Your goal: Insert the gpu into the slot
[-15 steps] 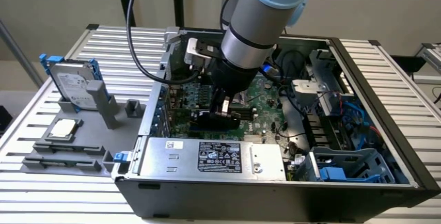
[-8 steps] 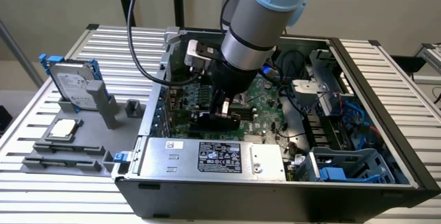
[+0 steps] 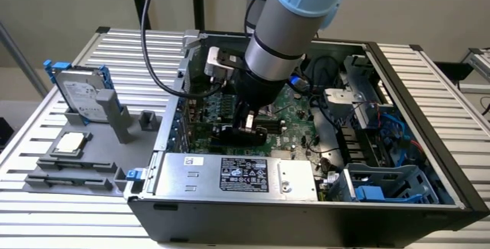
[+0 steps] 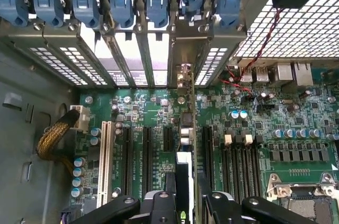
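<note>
Right now the arm (image 3: 279,37) reaches down into the open computer case (image 3: 413,203), which lies on its side on the slatted counter (image 3: 451,82). Its end effector (image 3: 249,124) hangs low over the green motherboard (image 3: 295,114), close to the row of expansion brackets at the case wall.

From the wrist camera I look straight down the gpu (image 4: 186,128). It stands thin edge up, running from its metal bracket (image 4: 183,78) at the back wall towards the end effector (image 4: 185,195). It sits upright among the parallel black connectors, with a white slot (image 4: 106,155) further off to one side and the black memory slots (image 4: 229,166) on the other. The slot under the gpu is covered by the card's own edge, so I cannot tell how deep it is seated.

The two dark fingers (image 4: 170,187) stand spread, one on each side of the card. There looks to be a sliver of gap between them and the card, so they frame it rather than pinch it.

Along the back wall sits a line of blue retaining clips (image 4: 156,1), and the silver processor socket (image 4: 302,192) shows at a corner of the board.

Outside the case, on the exterior view's left, a grey hard drive with blue rails (image 3: 80,94) stands in a grey holder (image 3: 115,114), with a processor chip (image 3: 70,143) lying just beside it. The silver power supply (image 3: 237,174) fills the near end of the case
</note>
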Motion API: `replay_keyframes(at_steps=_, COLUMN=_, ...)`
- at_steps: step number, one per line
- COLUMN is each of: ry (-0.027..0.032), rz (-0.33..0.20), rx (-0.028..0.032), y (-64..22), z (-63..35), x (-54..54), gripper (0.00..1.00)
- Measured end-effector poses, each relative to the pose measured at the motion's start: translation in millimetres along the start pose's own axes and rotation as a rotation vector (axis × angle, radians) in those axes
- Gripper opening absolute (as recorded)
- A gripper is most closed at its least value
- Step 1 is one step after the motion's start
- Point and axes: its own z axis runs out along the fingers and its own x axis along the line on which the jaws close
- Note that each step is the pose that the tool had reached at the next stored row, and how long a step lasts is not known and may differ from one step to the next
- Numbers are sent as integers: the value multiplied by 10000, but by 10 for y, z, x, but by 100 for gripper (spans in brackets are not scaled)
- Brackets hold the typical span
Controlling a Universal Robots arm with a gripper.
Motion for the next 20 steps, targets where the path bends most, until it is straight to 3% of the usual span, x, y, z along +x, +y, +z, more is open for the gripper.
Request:
replay_keyframes(at_steps=2, ry=26, rz=-3, rx=-1, y=12, z=-68, x=-2, gripper=32)
replay_keyframes(at_steps=10, ry=35, rz=-4, rx=1, y=130, z=-414, x=-16, gripper=30)
replay_keyframes(at_steps=13, ry=66, rz=0, rx=63, y=214, z=-474, x=-17, gripper=11)
replay_keyframes(at_steps=14, ry=84, rz=3, rx=95, y=239, z=-485, x=-16, gripper=11)
replay_keyframes(at_steps=16, ry=108, rz=6, rx=202, y=286, z=-483, x=-15, gripper=11)
replay_keyframes(at_steps=17, ry=119, rz=5, rx=297, y=308, z=-478, x=-14, gripper=11)
replay_keyframes(at_steps=20, ry=108, rz=-14, rx=735, y=358, z=-465, x=-13, gripper=11)
